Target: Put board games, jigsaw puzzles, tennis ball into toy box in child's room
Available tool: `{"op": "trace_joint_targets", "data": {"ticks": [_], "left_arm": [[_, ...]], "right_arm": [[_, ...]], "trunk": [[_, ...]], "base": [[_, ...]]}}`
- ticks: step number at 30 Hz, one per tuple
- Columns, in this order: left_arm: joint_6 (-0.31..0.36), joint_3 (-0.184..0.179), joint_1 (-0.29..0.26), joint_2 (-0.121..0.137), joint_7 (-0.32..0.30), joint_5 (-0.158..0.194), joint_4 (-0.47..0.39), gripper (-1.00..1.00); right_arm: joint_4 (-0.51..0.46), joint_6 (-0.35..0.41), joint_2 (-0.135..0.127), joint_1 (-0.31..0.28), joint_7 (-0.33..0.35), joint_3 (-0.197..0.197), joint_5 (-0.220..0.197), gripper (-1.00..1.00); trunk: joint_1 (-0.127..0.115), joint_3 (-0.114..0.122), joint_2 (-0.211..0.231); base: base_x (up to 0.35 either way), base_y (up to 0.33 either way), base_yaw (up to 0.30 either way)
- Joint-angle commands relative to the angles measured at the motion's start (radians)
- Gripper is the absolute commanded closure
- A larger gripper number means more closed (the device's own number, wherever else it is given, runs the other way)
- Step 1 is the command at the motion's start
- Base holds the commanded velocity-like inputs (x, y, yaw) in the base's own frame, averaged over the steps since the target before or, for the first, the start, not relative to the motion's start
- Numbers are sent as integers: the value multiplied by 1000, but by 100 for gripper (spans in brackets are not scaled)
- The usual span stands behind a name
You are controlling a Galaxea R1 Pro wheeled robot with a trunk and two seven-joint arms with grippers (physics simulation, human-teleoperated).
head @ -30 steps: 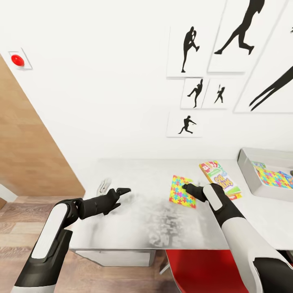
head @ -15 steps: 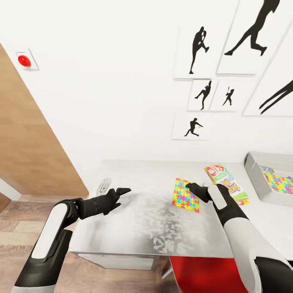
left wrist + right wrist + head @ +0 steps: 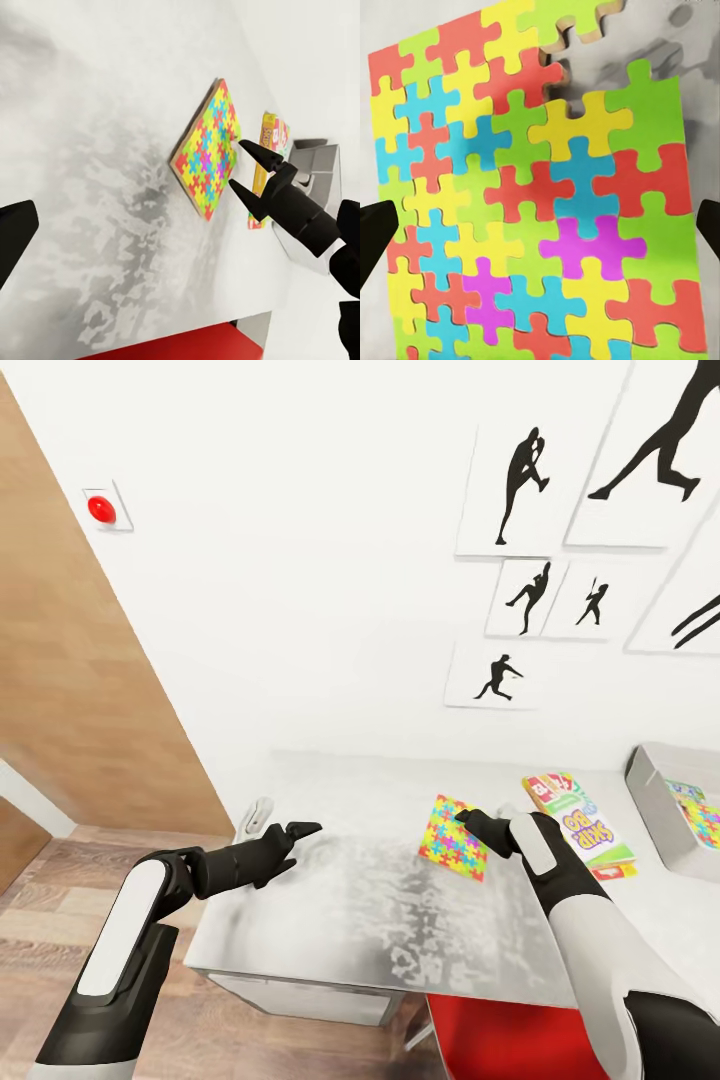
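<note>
Where pale table (image 3: 330, 920) meets white wall, right tool (image 3: 468, 822), spread wide, holds jigsaw puzzle (image 3: 455, 837) (left tool (image 3: 303, 828) spread too).

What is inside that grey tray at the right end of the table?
The toy box holds one jigsaw puzzle, its coloured pieces showing against the near wall. The picture's edge cuts off the rest of the tray, so anything else inside cannot be seen.

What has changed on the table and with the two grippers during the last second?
Mostly the camera turned: the whole scene slid right, so the toy box is now half cut off. The right gripper, spread wide, holds the puzzle. The left gripper keeps its pose over the table. The puzzle has moved with the right gripper; the SKIP BO box lies as before.
</note>
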Motion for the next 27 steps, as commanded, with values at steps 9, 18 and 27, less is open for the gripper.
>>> {"op": "trace_joint_targets", "data": {"ticks": [9,18,27], "left_arm": [[0,-1,-1,1,9,10,-1,-100],[0,-1,0,1,8,10,-1,-100],[0,0,0,1,8,10,-1,-100]], "right_arm": [[-1,2,-5,-1,-9,-3,-11,-100],[-1,2,-7,-2,-9,-4,-9,-100],[-1,-22,-8,-2,-9,-4,-10,-100]], "trunk": [[1,-2,-2],[1,-2,-2],[1,-2,-2]], "base": [[23,0,1],[62,0,0],[3,0,137]]}}
